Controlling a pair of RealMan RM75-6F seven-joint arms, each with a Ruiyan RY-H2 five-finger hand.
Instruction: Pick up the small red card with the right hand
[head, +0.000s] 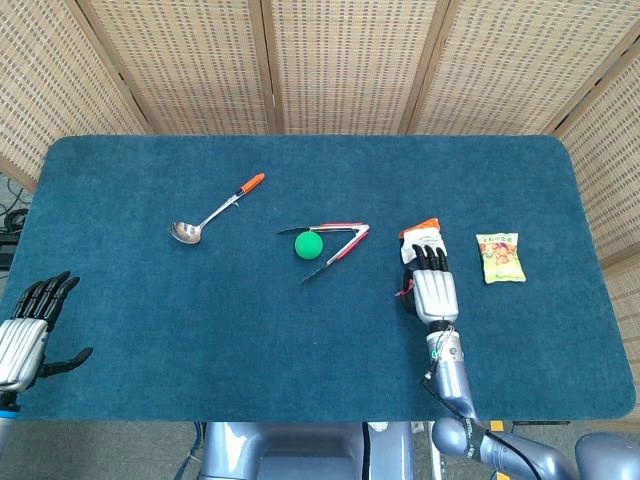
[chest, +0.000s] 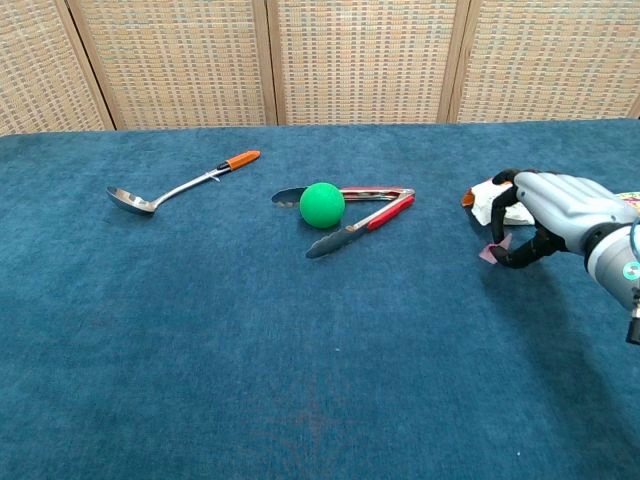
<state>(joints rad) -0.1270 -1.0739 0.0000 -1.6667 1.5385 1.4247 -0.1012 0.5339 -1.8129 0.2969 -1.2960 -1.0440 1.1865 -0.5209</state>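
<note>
Presently we list the small red card (chest: 490, 252): thin, light, likely slippery; our right robot hand (chest: 545, 215) pinches its edge between fingertips and thumb, lifted off the counter (chest: 300, 350).

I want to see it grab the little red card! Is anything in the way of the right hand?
Nothing visible blocks it. The right hand already pinches the small red card at its fingertips. The white snack packet lies just behind, beside the fingers.
</note>
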